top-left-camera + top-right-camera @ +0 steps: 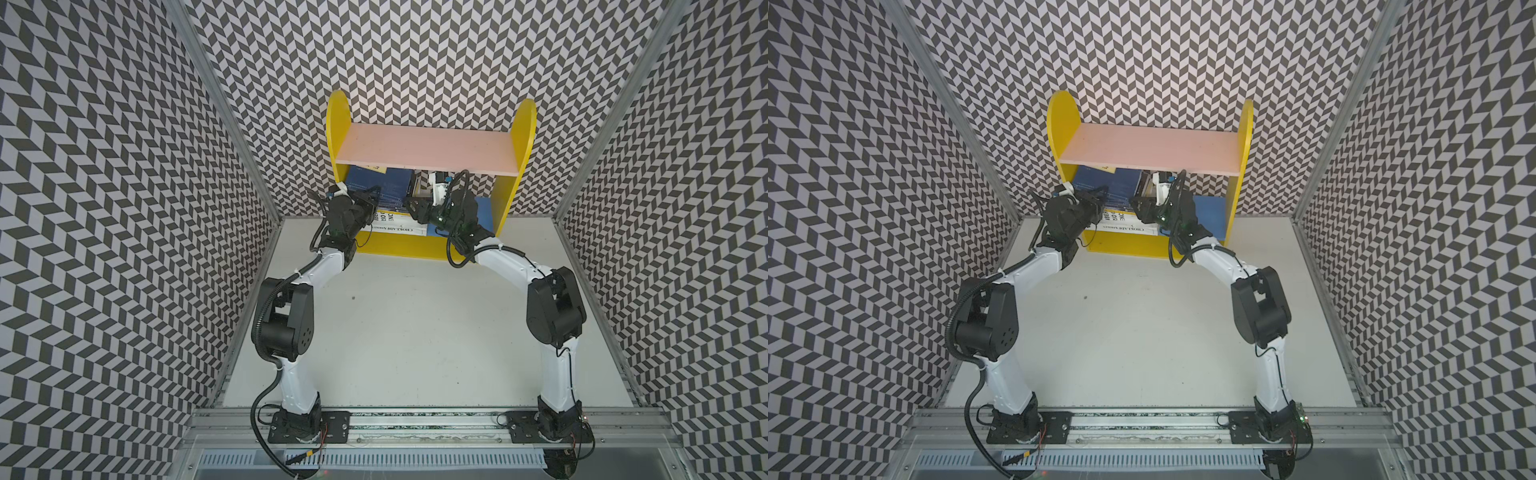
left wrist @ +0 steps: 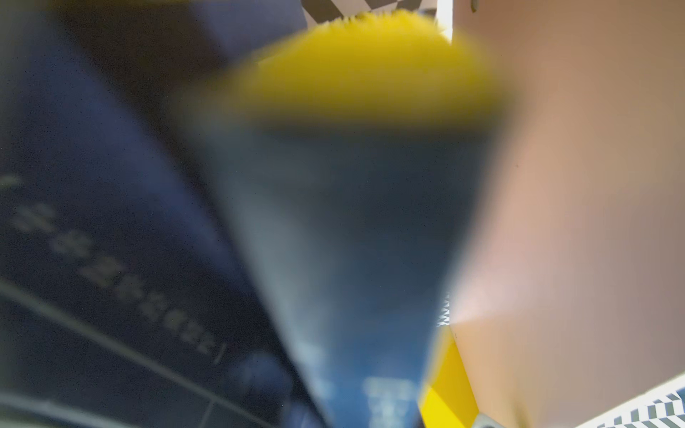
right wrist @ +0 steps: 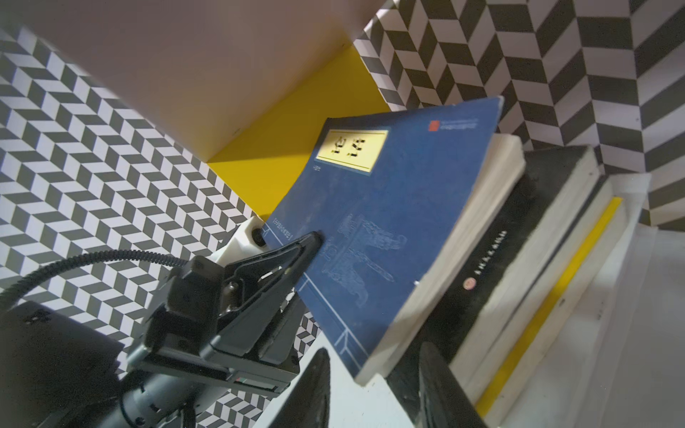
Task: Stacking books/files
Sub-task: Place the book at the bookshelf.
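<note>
While left claw (image 3: 315, 239) is pinching the navy yellow-labelled paperback book (image 3: 400, 192) by its cover, that cover is risking slipping from between the tips; right claw (image 3: 374, 355) is gaping

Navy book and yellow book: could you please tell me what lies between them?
At least one thick black book, seen in the right wrist view; the navy book is tilted above it, the yellow book below.

The walls (image 1: 104, 208) carry a black-and-white zigzag pattern. The bookcase (image 1: 521, 137) has yellow sides and a pink shelf (image 1: 428, 147). The navy book (image 3: 389, 222) has a yellow label (image 3: 350, 150). There is a black book (image 3: 496, 252) and a white book (image 1: 392, 227) with black lettering.
</note>
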Available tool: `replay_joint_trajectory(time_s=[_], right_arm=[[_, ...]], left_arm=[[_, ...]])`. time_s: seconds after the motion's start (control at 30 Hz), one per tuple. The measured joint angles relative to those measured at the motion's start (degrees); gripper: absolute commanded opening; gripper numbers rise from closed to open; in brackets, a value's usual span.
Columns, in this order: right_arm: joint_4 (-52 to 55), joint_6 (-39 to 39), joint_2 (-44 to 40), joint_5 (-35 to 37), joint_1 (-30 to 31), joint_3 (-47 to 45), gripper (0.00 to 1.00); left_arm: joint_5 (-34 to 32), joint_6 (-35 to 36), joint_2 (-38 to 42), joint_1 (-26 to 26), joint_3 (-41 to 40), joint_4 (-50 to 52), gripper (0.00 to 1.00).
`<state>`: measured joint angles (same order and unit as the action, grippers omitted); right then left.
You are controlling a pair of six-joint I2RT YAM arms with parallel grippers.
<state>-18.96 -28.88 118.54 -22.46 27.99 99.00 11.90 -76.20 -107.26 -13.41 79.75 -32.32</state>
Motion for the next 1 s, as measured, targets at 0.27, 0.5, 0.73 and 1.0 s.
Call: replay_joint_trajectory(time_s=[0.27, 0.5, 0.73, 1.0], right_arm=[[-1.01, 3.52, 0.02, 1.22, 1.46, 0.92, 0.34], [-0.9, 4.42, 1.53, 1.73, 1.81, 2.97, 0.33], [-1.01, 6.08, 2.27, 3.17, 2.25, 3.08, 0.48], [-4.61, 9.44, 1.88, 8.9, 2.6, -0.87, 0.5]], left_arm=[[-1.97, 0.02, 0.0, -0.04, -0.02, 1.55, 0.34], [-2.27, 0.2, 0.13, 0.07, -0.02, 1.05, 0.49], [-2.25, 0.68, 0.44, -0.09, -0.02, 0.68, 0.55], [-2.25, 0.68, 0.44, -0.13, -0.02, 0.68, 0.55]])
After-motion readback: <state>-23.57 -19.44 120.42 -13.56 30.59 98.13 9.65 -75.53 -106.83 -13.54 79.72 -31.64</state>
